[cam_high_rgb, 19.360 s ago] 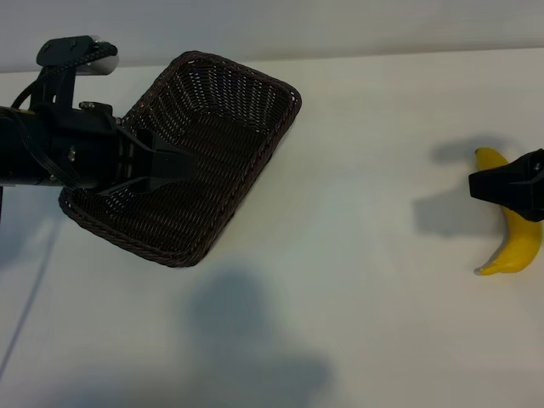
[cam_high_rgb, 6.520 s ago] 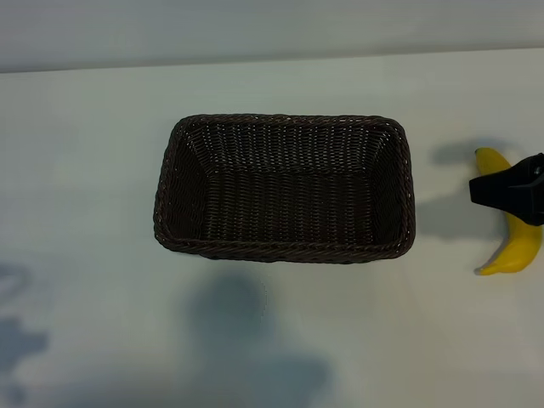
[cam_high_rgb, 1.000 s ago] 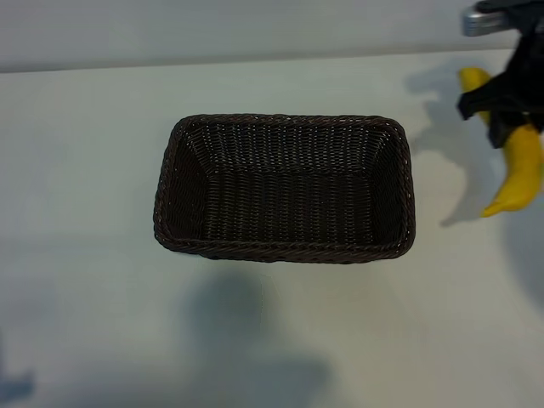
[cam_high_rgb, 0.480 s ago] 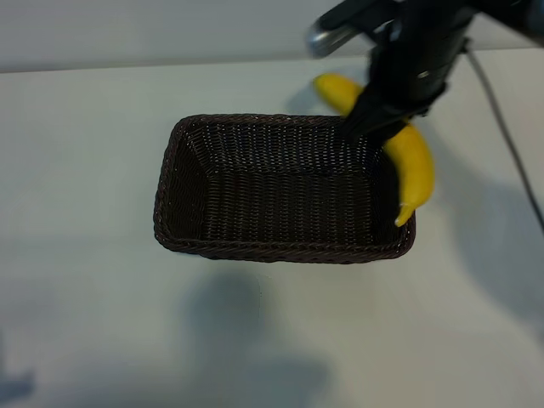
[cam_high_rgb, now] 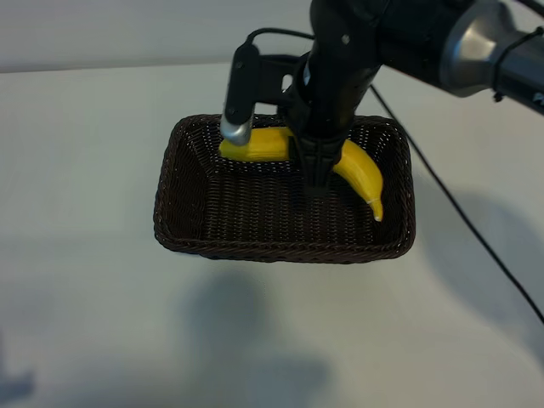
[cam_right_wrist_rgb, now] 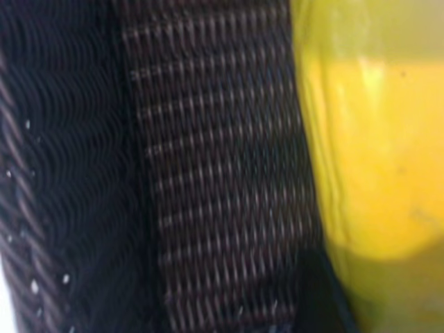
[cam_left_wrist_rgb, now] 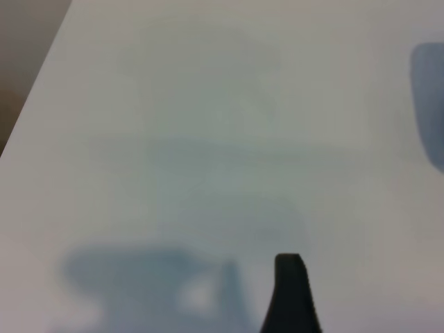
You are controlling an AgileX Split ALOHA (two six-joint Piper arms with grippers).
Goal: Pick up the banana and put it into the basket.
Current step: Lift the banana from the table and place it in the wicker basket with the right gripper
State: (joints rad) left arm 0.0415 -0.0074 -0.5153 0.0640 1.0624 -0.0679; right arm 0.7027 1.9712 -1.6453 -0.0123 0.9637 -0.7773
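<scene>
The dark brown woven basket (cam_high_rgb: 280, 250) stands in the middle of the white table. My right gripper (cam_high_rgb: 314, 170) reaches down into it from the far right and is shut on the yellow banana (cam_high_rgb: 360, 174). The banana lies across the basket's far half, its stem tip pointing to the front right corner. Whether it rests on the basket's floor I cannot tell. The right wrist view is filled by the banana (cam_right_wrist_rgb: 374, 152) and the basket weave (cam_right_wrist_rgb: 215, 173) close beside it. The left arm is outside the exterior view; one dark fingertip (cam_left_wrist_rgb: 290, 288) shows over bare table.
A black cable (cam_high_rgb: 459, 221) trails from the right arm across the table to the right of the basket. White tabletop (cam_high_rgb: 85, 297) surrounds the basket on all sides. The table's edge (cam_left_wrist_rgb: 35, 97) shows in the left wrist view.
The right arm has carried the banana leftward from beyond the basket's right side, over its far right corner, and down inside the basket. The basket has moved right to the middle of the table and been turned straight.
</scene>
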